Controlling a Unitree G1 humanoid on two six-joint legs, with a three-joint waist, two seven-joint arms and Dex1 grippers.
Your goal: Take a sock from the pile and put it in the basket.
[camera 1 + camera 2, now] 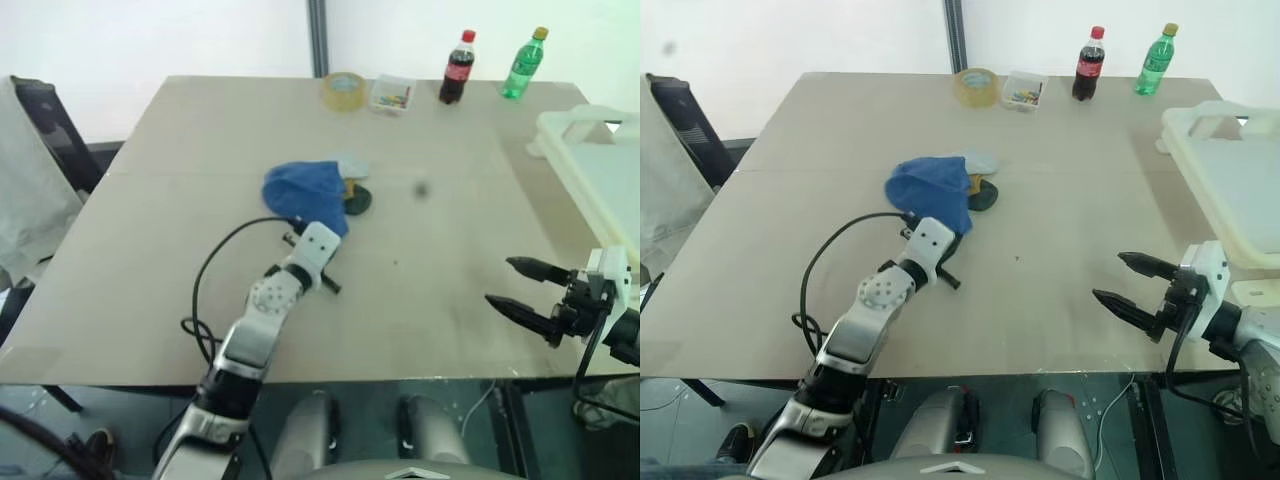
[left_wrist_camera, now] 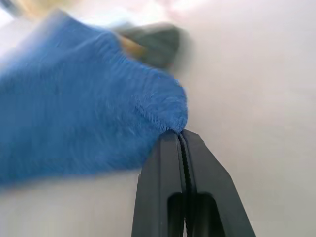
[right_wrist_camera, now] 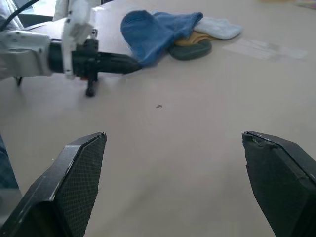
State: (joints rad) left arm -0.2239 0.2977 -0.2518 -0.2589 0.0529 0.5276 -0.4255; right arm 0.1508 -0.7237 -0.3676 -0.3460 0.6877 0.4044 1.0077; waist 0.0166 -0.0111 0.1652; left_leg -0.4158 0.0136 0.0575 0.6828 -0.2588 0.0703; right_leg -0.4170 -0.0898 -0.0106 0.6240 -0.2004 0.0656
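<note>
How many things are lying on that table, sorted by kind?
Ankle socks: 4 (blue sock, pale grey sock, mustard yellow sock, dark green sock)
Plastic drink bottles: 2 (dark cola bottle with red cap, green bottle with yellow cap)
Yellowish tape roll: 1
Small clear box of coloured bits: 1
Cream-white plastic laundry basket: 1
Total: 9

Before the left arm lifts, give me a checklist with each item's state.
1. Left gripper shut on the blue sock: ok, the fingers are pinching its edge.
2. Only one sock caught: cannot tell; the blue sock drapes over the pile.
3. Right gripper open and apart from the pile: ok.
4. Basket open on top: ok, at the table's right edge.
5. Path across the table to the basket: ok, bare surface between.
</note>
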